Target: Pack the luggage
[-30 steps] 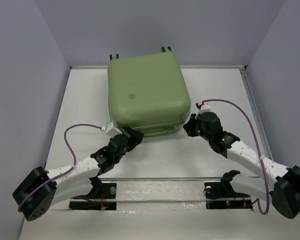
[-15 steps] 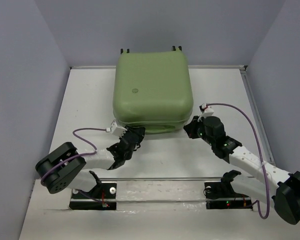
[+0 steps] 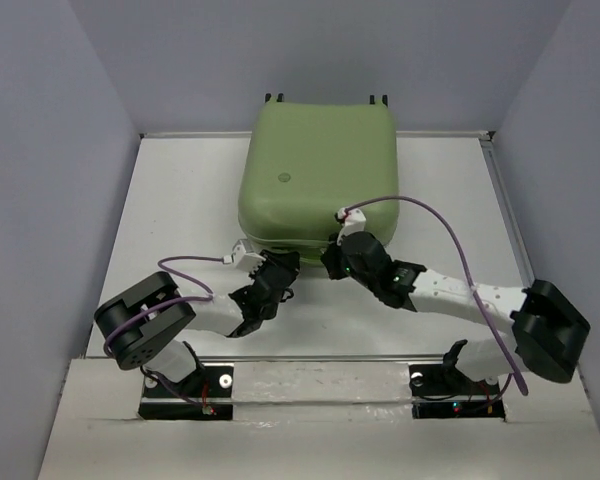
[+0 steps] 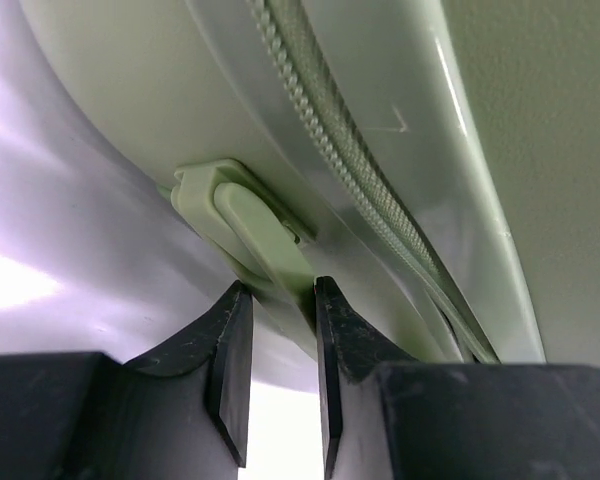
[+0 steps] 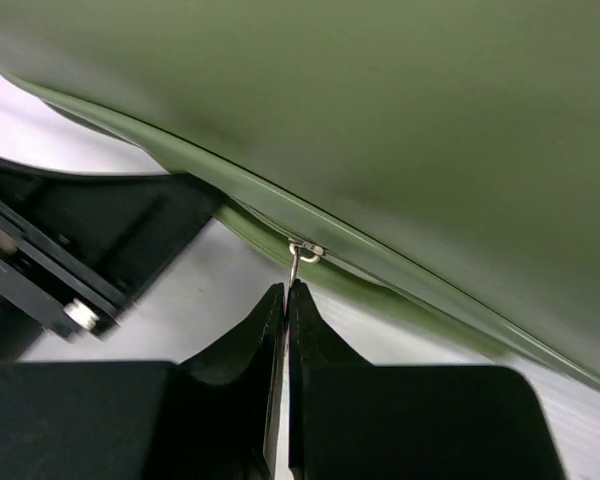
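Note:
The luggage (image 3: 318, 170) lies shut and flat at the back middle of the table, light green with a small round emblem. My left gripper (image 3: 279, 263) is at its near side, just left of the middle. In the left wrist view the left gripper (image 4: 280, 290) has its jaws closed narrowly on the lower end of the green handle (image 4: 245, 220), beside the zipper track (image 4: 350, 170). My right gripper (image 3: 332, 262) is at the near edge just right of the left one. In the right wrist view the right gripper (image 5: 285, 290) is shut on the thin metal zipper pull (image 5: 295, 262) hanging from the shell's seam.
Grey walls close in the white table (image 3: 180, 200) on three sides. A metal rail (image 3: 320, 358) and the two arm mounts run along the near edge. Purple cables (image 3: 420, 205) loop over both arms. The left gripper's black jaws sit close to the right gripper.
The luggage has slid right and toward the back wall. The left gripper's jaws have closed in at its near side. The right gripper has travelled left along the near edge.

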